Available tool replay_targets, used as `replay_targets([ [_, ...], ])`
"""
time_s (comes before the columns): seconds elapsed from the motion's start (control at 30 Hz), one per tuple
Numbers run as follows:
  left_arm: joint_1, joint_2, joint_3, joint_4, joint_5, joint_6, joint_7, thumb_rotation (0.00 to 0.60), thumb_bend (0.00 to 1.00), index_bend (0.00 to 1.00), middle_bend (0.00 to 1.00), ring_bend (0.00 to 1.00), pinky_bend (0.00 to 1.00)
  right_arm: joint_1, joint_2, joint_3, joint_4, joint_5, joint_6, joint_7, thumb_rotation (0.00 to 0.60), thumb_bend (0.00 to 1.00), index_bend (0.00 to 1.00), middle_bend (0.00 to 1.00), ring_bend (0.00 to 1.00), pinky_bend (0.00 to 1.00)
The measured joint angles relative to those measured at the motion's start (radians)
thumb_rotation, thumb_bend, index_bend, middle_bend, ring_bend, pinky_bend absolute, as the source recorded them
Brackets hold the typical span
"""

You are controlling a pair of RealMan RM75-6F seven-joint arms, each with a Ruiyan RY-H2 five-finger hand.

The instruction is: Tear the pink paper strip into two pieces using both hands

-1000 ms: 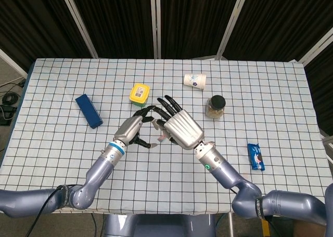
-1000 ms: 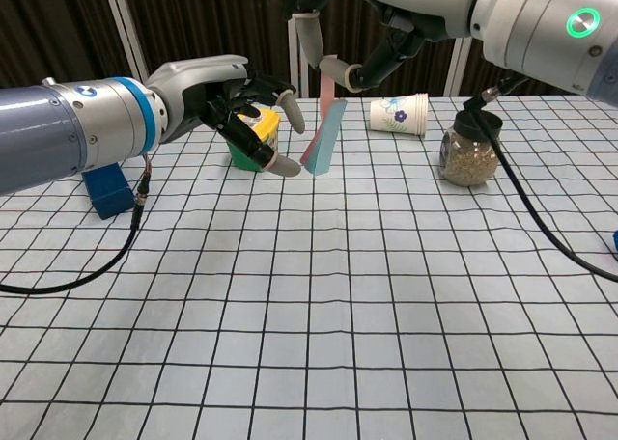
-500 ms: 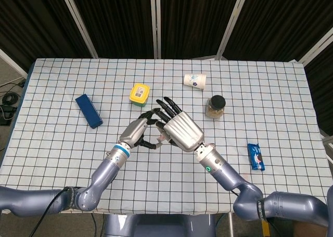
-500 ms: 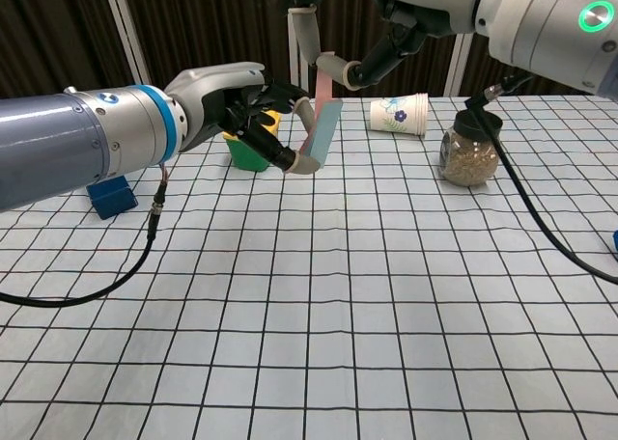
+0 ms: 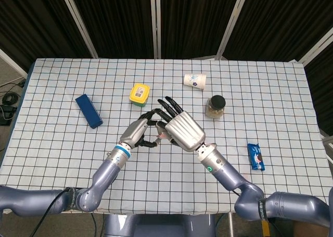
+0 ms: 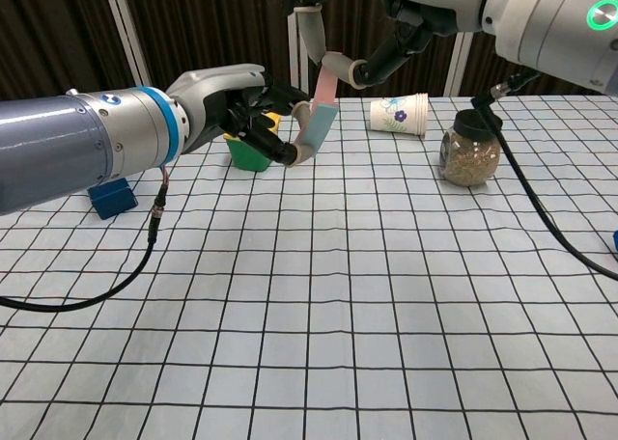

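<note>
My right hand (image 5: 183,131) and left hand (image 5: 138,132) meet above the checked tablecloth (image 5: 270,91), both grasping the pink paper strip (image 6: 325,95): right fingers (image 6: 311,30) pinch its top end, left fingers (image 6: 301,146) clamp its lower end, and the strip runs upright between them, one face pink, the other teal. Beyond my left fingers stands the green tub with a yellow lid (image 5: 139,93); well to their left lies the blue box (image 5: 88,110). Beyond my right fingers stand the grain jar (image 5: 215,107) and the tipped paper cup (image 5: 195,81); far right lies the blue snack packet (image 5: 255,157).
</note>
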Motion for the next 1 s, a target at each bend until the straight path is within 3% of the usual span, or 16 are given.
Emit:
replay_targets([
  [0.37, -0.007, -0.007, -0.001, -0.005, -0.023, 0.013, 0.002, 0.6, 0.49, 0.77, 0.0, 0.0, 0.0, -0.006, 0.009, -0.002, -0.003, -0.004, 0.004, 0.007, 0.6, 0.44, 0.69, 0.21, 0.0, 0.0],
  [1.0, 0.034, 0.025, 0.037, 0.036, -0.017, 0.004, -0.037, 0.6, 0.49, 0.79, 0.0, 0.0, 0.0, -0.042, 0.079, -0.012, 0.021, -0.047, 0.038, 0.055, 0.6, 0.44, 0.7, 0.22, 0.0, 0.0],
])
